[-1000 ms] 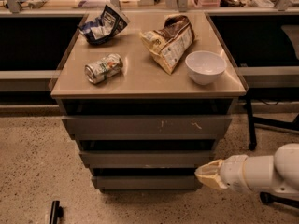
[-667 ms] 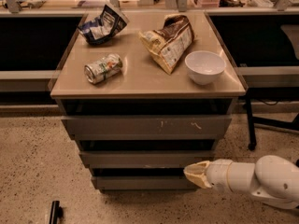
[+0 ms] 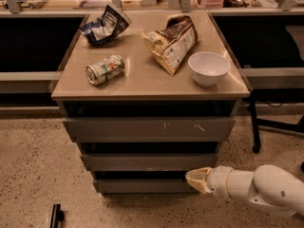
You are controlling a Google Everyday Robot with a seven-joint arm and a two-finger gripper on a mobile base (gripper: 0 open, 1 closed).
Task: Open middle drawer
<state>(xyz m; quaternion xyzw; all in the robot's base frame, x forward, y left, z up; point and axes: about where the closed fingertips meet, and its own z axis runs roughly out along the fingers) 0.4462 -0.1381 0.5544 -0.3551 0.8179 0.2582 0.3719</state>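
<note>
On a tan cabinet top lie a crumpled blue bag, a can on its side, a brown snack bag and a white bowl; no label is readable. The middle drawer, second of three grey fronts, looks closed. A white arm reaches in low from the right, level with the floor. The gripper is just below that drawer's right end; its opening cannot be told.

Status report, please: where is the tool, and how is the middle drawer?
Tool low, just under right end of middle drawer front. Drawer looks closed. Nothing blocking its front.
</note>
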